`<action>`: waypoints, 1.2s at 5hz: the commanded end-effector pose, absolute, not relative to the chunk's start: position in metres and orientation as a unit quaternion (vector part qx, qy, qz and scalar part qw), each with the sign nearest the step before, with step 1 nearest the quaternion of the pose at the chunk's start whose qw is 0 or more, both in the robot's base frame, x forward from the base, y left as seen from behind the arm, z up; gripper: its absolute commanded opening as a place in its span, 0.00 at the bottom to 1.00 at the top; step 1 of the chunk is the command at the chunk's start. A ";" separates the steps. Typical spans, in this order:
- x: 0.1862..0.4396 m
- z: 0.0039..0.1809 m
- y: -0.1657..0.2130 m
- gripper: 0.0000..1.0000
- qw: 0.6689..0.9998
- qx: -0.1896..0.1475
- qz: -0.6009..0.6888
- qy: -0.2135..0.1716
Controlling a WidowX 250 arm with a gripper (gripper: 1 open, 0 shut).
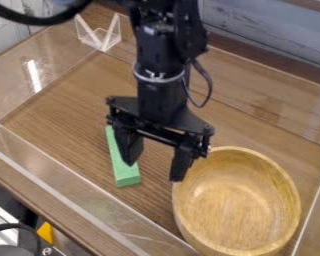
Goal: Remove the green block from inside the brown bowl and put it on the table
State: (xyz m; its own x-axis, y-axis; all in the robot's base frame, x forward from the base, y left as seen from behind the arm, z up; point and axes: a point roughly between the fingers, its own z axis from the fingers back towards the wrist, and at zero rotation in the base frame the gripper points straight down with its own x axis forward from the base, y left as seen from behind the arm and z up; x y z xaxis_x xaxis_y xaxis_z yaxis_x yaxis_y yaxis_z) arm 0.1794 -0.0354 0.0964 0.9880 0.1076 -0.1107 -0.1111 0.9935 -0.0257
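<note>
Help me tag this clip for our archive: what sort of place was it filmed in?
Most likely a lab robot test bench, not a home: the wood-grain table is fenced by clear plastic walls, and a black robot arm stands over a green block and wooden bowl.

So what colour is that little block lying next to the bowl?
The block is plain bright green, lying on the table; the camera view shows it.
</note>
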 end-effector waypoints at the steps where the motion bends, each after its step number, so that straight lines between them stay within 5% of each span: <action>1: 0.186 0.108 -0.024 1.00 0.997 -0.011 0.077 0.023; 4: 0.181 0.102 -0.018 1.00 0.991 -0.002 0.136 -0.003; 6: 0.186 0.114 0.014 1.00 0.991 0.007 0.135 -0.013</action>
